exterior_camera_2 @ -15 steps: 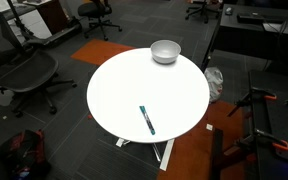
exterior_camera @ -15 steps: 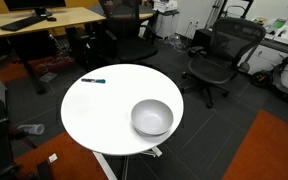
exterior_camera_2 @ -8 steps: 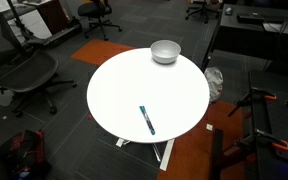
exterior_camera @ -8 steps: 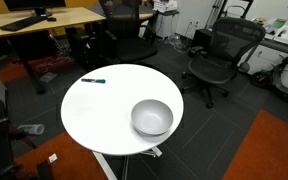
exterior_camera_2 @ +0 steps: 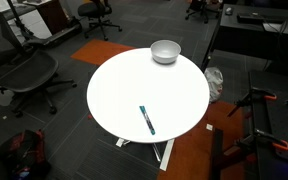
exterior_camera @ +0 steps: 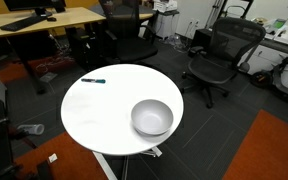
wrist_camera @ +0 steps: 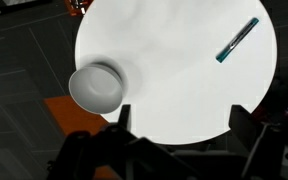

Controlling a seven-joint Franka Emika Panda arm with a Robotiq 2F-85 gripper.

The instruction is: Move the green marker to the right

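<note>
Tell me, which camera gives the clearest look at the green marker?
The wrist view: looking down from above, the green marker appears longest, with its teal part visible. Both exterior views show the marker whole and unblocked, but smaller and thinner.

- An office-like lab workspace.
- Black mesh swivel chairs [exterior_camera: 224, 52] stand around in both exterior views.
- A wooden desk [exterior_camera: 54, 17] stands behind the round white table [exterior_camera: 99, 110].
- The floor is dark carpet tiles with orange patches [exterior_camera: 279, 150].
</note>
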